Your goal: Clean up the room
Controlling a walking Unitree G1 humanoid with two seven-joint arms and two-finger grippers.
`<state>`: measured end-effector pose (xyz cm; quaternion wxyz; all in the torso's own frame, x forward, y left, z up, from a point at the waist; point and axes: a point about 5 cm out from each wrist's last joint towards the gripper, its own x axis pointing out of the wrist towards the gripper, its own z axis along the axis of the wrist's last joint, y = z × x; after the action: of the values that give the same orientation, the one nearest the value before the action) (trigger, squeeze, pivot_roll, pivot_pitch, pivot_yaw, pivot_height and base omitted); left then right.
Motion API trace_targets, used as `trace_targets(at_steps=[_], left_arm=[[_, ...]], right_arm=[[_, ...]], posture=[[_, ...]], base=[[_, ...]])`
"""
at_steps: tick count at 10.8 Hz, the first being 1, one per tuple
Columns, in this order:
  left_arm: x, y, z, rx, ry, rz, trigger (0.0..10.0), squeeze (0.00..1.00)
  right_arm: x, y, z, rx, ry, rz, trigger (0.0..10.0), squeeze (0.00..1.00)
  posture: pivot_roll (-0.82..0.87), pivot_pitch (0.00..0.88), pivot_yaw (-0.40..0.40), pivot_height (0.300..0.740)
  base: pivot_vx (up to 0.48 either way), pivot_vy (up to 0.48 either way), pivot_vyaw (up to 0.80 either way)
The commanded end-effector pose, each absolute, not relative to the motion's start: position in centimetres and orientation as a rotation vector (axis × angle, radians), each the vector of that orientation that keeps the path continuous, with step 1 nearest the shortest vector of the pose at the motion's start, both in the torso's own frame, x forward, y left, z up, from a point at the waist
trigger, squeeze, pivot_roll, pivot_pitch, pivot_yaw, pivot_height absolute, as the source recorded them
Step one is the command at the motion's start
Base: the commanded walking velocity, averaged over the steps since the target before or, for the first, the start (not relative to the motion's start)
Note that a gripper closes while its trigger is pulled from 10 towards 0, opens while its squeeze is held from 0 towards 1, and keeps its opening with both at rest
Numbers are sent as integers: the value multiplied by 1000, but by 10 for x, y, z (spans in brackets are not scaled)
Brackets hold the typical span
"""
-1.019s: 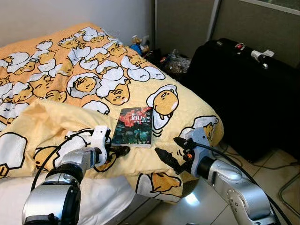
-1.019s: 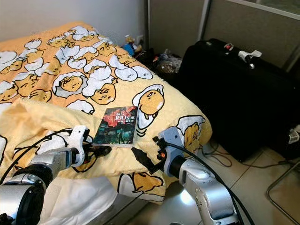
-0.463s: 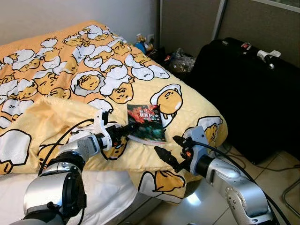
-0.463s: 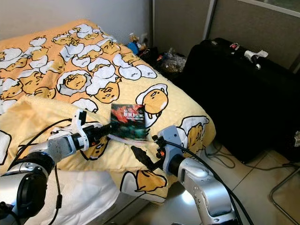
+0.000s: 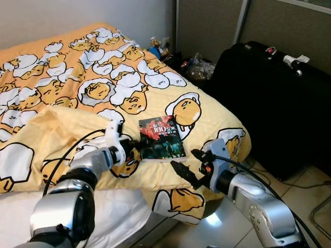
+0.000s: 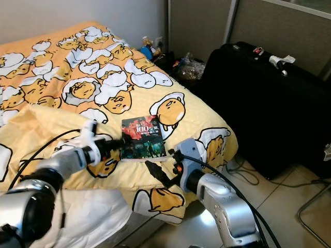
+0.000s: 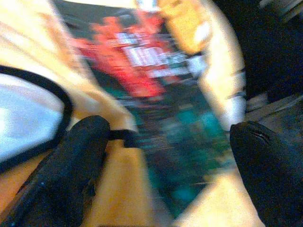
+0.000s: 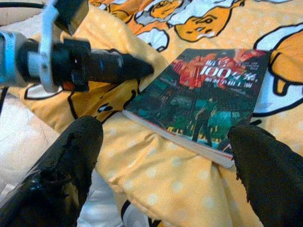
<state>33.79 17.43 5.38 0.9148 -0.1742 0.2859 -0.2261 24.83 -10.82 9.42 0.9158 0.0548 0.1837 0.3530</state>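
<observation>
Standing by the foot of the bed, closest to me is the right tool, hanging just off the mattress edge with its fingers spread wide and nothing in them, aimed at the near edge of the book. Left tool comes in low over the duvet from the other side, tip right at the book's left edge; the wrist view shows its fingers apart around that side of the cover, not clamped on anything as far as I can tell.

The book lies flat on the yellow egg-print duvet, near the corner of the bed, cover up.

Getting this pickup right probably means sliding one finger under the spine, since soft bedding gives and a flat paperback won't offer much to bite. I'd press lightly so the fabric dips, then close on the edge. Bunching duvet into the grip looks like the main risk.

Further back there's a black suitcase and some clutter by the wall.
</observation>
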Motion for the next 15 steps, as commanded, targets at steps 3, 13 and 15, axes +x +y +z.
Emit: trace_targets(at_steps=[3,13,15], left_arm=[[351,195,74,-137,458,-392,10000,0],[298,197,92,39,158,-303,10000,0],[286,196,84,95,190,-251,10000,0]], right_arm=[[252,-118,89,89,379,636,10000,0],[279,-154,78,58,259,215,10000,0],[282,-154,70,139,313,228,10000,0]], posture=[[-157,0,113,740],[-48,0,35,740],[-24,0,8,740]], base=[[0,0,0],[0,0,0],[0,0,0]])
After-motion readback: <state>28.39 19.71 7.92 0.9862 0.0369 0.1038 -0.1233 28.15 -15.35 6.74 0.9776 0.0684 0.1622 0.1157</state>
